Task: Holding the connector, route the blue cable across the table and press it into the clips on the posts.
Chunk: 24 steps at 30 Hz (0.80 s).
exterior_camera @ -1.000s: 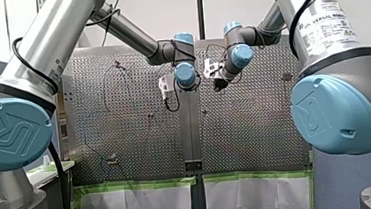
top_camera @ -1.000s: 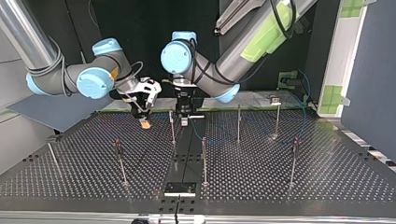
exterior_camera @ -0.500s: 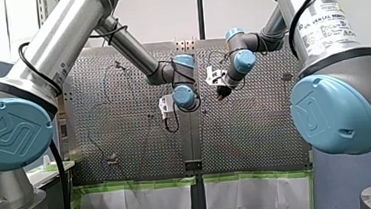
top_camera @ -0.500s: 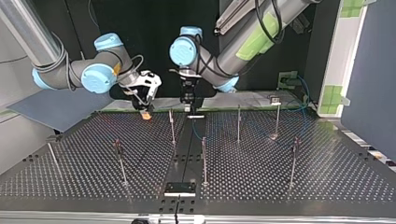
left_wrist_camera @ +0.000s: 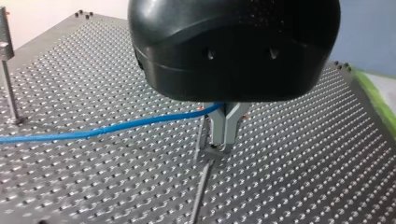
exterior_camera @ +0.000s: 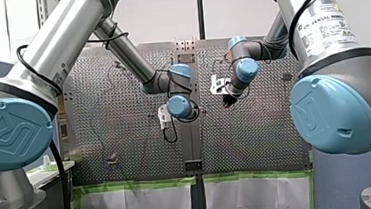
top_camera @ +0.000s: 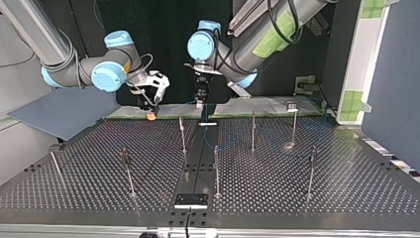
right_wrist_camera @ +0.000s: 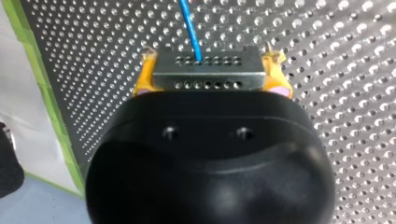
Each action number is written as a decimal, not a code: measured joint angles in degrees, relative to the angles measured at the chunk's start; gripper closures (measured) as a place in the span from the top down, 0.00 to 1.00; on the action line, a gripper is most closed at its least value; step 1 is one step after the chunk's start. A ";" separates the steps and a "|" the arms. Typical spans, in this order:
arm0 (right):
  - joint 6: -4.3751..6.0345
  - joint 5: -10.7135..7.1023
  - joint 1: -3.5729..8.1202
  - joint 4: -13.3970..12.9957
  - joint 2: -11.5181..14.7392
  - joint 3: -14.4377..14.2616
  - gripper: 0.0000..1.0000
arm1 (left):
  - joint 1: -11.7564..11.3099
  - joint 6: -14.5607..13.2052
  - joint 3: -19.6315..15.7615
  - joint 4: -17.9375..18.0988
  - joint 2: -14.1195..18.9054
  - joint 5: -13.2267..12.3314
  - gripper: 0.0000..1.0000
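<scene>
Routing looks barely begun, by my reading. My right hand (top_camera: pixel 151 111) is clenched on the connector (right_wrist_camera: pixel 205 73), its yellow pads (right_wrist_camera: pixel 142 83) pinching the grey block at both ends, and the blue cable (left_wrist_camera: pixel 93 134) leaves the block's face. My left hand (left_wrist_camera: pixel 223 133) has its metal fingers (left_wrist_camera: pixel 215 130) closed around that cable further along. From there the cable runs off in a free span above the surface (top_camera: pixel 297 188), touching nothing that I can see. Whether any of the clips (top_camera: pixel 291 105) already holds it is too small to tell, so I count all the pressing-in as left to do. In the top view both hands hang near twelve o'clock, close over the far edge with its green tape (top_camera: pixel 237 115), my right hand at about eleven and my left just past twelve. One of the posts (top_camera: pixel 182 133) stands between and slightly nearer than them. Room behind them is therefore short. Toward six o'clock the plate has a post too, with the other posts standing well apart from about two o'clock round to nine. Any sweep across must thread between those thin rods, and the two hands are near enough to each other to need care.
</scene>
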State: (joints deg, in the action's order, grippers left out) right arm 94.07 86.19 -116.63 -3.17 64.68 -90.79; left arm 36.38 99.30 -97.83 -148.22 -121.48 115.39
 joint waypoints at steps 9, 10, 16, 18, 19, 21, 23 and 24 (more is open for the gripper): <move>0.36 0.28 0.47 -1.62 -1.86 -0.22 0.00 | -0.14 0.05 0.33 1.94 -3.15 -1.69 0.00; 0.38 0.26 0.57 -1.84 -2.06 -0.22 0.00 | -0.15 0.06 0.46 2.05 -3.26 -1.73 0.00; 0.55 -0.23 1.56 -3.76 -2.56 -0.23 0.00 | -0.20 0.14 0.87 2.60 -3.50 -2.59 0.00; 0.68 -0.63 1.94 -4.14 -2.61 -0.23 0.00 | -0.28 0.29 0.95 3.08 -3.51 -3.13 0.00; 0.73 -0.77 2.10 -4.24 -2.63 -0.23 0.00 | -0.32 0.37 1.03 3.27 -3.51 -3.34 0.00; 0.92 -0.96 2.45 -4.43 -2.69 -0.23 0.00 | -0.49 0.55 1.36 3.54 -3.53 -3.76 0.00; 1.12 -1.07 2.71 -4.56 -2.88 -0.23 0.00 | -0.70 0.66 1.83 3.65 -3.56 -4.25 0.00; 1.19 -1.11 2.87 -4.63 -3.09 -0.24 0.00 | -0.77 0.70 2.08 3.67 -3.58 -4.51 0.00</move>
State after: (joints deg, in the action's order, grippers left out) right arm 95.27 85.08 -113.75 -7.81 61.59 -91.02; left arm 35.60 99.99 -95.74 -144.55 -125.06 110.88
